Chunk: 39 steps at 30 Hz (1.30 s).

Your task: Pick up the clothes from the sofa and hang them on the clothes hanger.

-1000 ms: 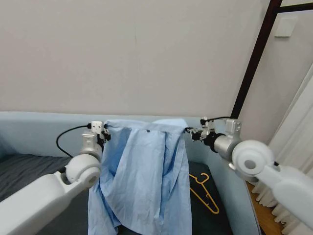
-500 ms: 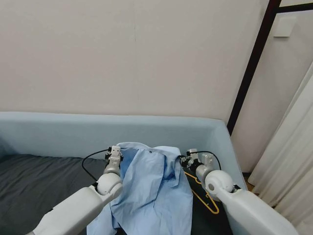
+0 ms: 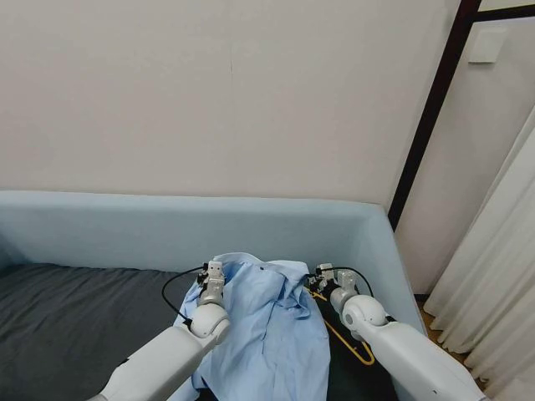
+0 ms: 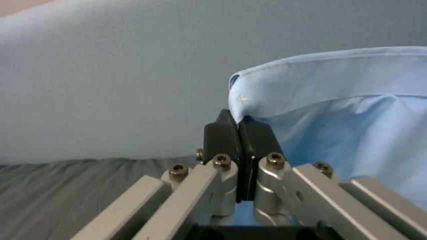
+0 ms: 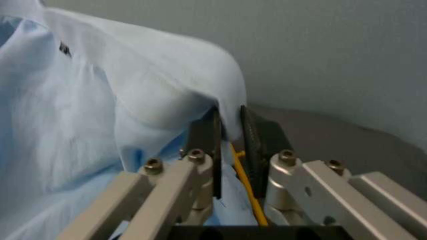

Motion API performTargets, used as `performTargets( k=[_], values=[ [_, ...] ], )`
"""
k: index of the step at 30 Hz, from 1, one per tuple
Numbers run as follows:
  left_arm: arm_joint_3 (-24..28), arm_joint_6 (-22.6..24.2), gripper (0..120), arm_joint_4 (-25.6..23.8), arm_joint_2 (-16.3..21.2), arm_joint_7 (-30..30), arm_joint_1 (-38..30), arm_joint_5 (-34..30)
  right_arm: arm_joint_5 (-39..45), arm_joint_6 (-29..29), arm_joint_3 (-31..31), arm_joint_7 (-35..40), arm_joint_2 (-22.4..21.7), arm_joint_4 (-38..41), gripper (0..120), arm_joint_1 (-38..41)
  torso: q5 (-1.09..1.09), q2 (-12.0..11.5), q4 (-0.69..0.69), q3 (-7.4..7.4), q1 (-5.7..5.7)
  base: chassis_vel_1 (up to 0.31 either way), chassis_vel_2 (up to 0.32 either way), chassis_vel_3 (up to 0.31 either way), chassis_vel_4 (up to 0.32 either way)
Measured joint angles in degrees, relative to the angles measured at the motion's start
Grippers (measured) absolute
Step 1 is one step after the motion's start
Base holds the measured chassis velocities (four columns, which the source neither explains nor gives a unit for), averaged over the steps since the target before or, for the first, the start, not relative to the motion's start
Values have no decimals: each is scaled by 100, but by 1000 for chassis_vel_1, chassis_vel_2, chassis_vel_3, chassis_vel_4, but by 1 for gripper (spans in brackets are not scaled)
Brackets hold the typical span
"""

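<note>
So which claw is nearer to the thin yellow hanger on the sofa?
Right. The right claw is letting go of the light blue shirt right beside the thin yellow hanger; the left claw holds the shirt's opposite edge, farther away.

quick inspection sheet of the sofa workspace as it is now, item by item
surface: pale blue sofa with dark grey seat cushion
job's things: light blue fabric shirt bunched just right of the seat's middle; thin yellow clothes hanger lying on the seat at the shirt's right
clutter: nothing seen
grippers: left gripper jaws shut on the shirt's edge; right gripper jaws opening around a fold of the shirt
cables: black cable looped at the left wrist; another at the right wrist
surroundings: beige wall, dark door frame, white curtain
</note>
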Motion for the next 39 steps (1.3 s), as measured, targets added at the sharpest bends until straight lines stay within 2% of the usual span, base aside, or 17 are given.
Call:
performTargets(
  k=[2,3,6,9,12,13,17,18,22,23,28,32,39],
  values=[
    [2,11,0,-11,-5,-22,7,-29,-133,4,-6,-15,-127,75,25,-58,0,0,0,0,0,0,0,0,0],
    [2,11,0,-11,-5,-22,7,-29,-133,4,-6,-15,-127,75,25,-58,0,0,0,0,0,0,0,0,0],
    [-27,41,0,-9,-34,-57,17,-90,-450,22,-84,-146,-457,262,40,-136,-1,0,-1,0,0,0,0,0,0],
    [-36,41,0,-17,-28,-57,25,-80,-402,-26,-66,-243,-645,444,47,-216,0,0,0,0,0,0,0,0,0],
    [-52,18,0,-63,0,-59,82,23,-124,-292,131,-346,-920,661,62,-449,-2,0,-2,-1,-1,0,0,0,0],
    [-52,18,0,-63,0,-59,82,23,-124,-292,131,-346,-920,661,62,-449,-2,0,-2,-1,-1,0,0,0,0],
    [-56,-28,0,-204,83,-56,208,147,-59,-784,334,-522,-973,502,81,-672,-1,0,-1,0,-1,0,0,0,0],
    [-56,-28,0,-204,83,-56,208,147,-59,-784,334,-522,-973,502,81,-672,-1,0,-1,0,-1,0,0,0,0],
    [-56,-134,0,-351,182,21,293,258,-145,-820,362,-666,-760,14,96,-687,-1,0,0,-1,-1,0,0,0,0],
    [-56,-134,0,-351,182,21,293,258,-145,-820,362,-666,-760,14,96,-687,-1,0,0,-1,-1,0,0,0,0],
    [-79,-347,0,-579,344,225,372,327,-528,-541,418,-1082,-340,-1205,100,-460,-1,0,1,0,0,0,0,0,0],
    [-84,-557,0,-694,443,453,409,315,-676,-328,427,-1322,-222,-1760,100,-374,-1,0,-1,0,-1,0,0,0,0],
    [-82,-769,0,-819,502,654,455,297,-685,-190,459,-1531,-123,-2135,97,-293,-2,0,-1,0,0,0,0,0,0]
  ],
)
